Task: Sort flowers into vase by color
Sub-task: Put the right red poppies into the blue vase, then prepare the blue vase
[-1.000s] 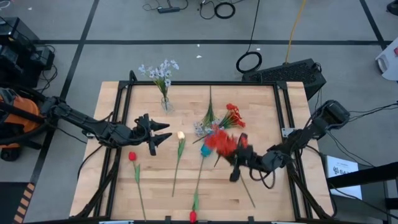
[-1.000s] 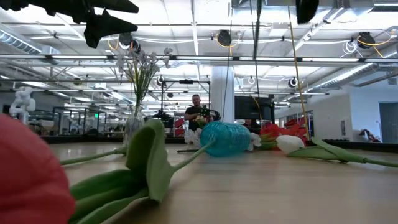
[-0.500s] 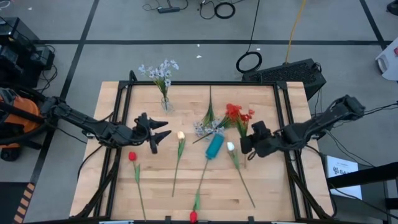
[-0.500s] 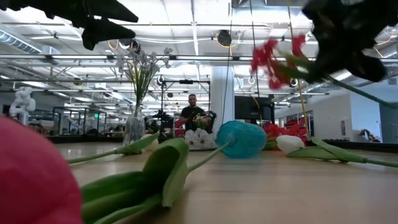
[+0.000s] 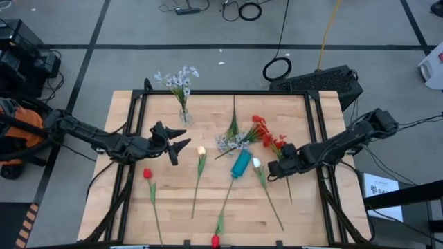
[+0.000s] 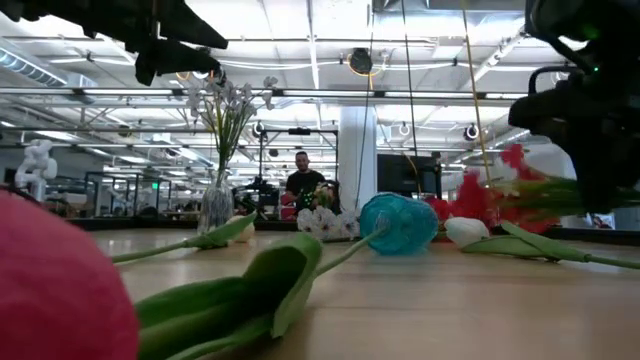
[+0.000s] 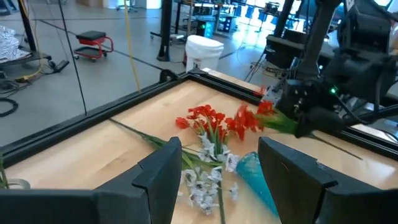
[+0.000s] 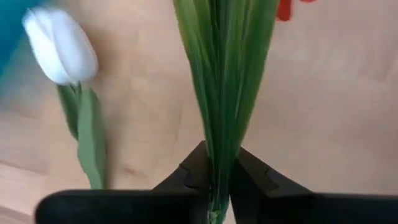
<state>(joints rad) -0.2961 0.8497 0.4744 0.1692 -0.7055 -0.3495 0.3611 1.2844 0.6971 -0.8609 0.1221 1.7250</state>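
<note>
A glass vase [image 5: 184,115] holding pale bluish sprigs [image 5: 177,78] stands at the table's far left. My right gripper [image 5: 277,168] points down at centre right and is shut on a red flower [image 5: 274,142]. Loose flowers lie on the wood: a red cluster [image 5: 257,126], a white sprig [image 5: 225,143], a white bud [image 5: 257,163], a pale bud [image 5: 201,150] and a red tulip [image 5: 147,173], and with them a teal vase on its side. My left gripper [image 5: 181,142] hovers open, left of centre, above the table. My right gripper pinches the red flower's green stem and leaves [image 8: 219,143] between its two fingers [image 8: 252,177], about midway along the stem. The fingers come from above and lie across the stem. The flower lies about level just above the table, with its blooms [image 6: 500,190] toward the far side.
A red bloom [image 5: 214,240] lies at the near edge and fills the low view's left corner. A black frame [image 5: 221,92] rims the table. Bare wood shows at the near right. Beyond the table in the low view stands a person [image 6: 303,180].
My right gripper has swung toward the table's right and sunk toward it, turning from level to pointing down. The red flower went with it; its blooms now lie lower, toward the far side. The teal vase has slid a little toward the right.
</note>
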